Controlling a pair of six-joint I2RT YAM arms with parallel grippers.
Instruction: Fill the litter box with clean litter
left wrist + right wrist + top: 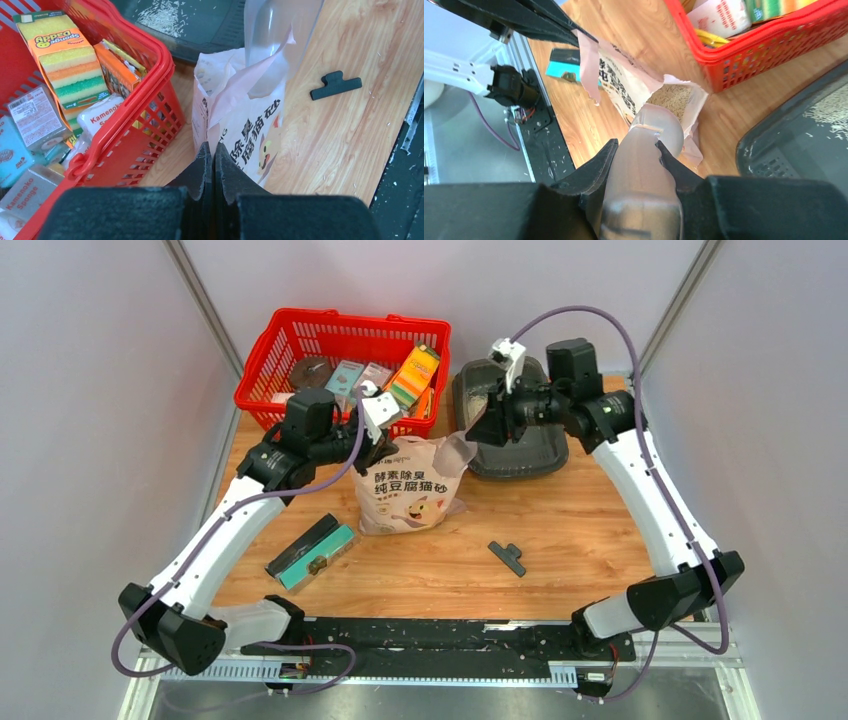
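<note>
The pinkish-beige litter bag (405,495) stands open mid-table. My left gripper (383,443) is shut on its top edge; in the left wrist view the gripper (214,151) pinches the bag (250,130). My right gripper (490,425) is shut on a translucent scoop (455,452), whose tip sits at the bag's mouth. In the right wrist view the gripper (636,147) holds the scoop (646,165) above the beige litter (671,97) inside the bag. The dark grey litter box (520,455) lies just right of the bag, with some granules (829,107) in it.
A red mesh basket (300,335) of sponges and boxes stands behind the bag on the left. A teal-and-black box (310,550) lies at the front left. A black clip (508,556) lies on the table at the front right.
</note>
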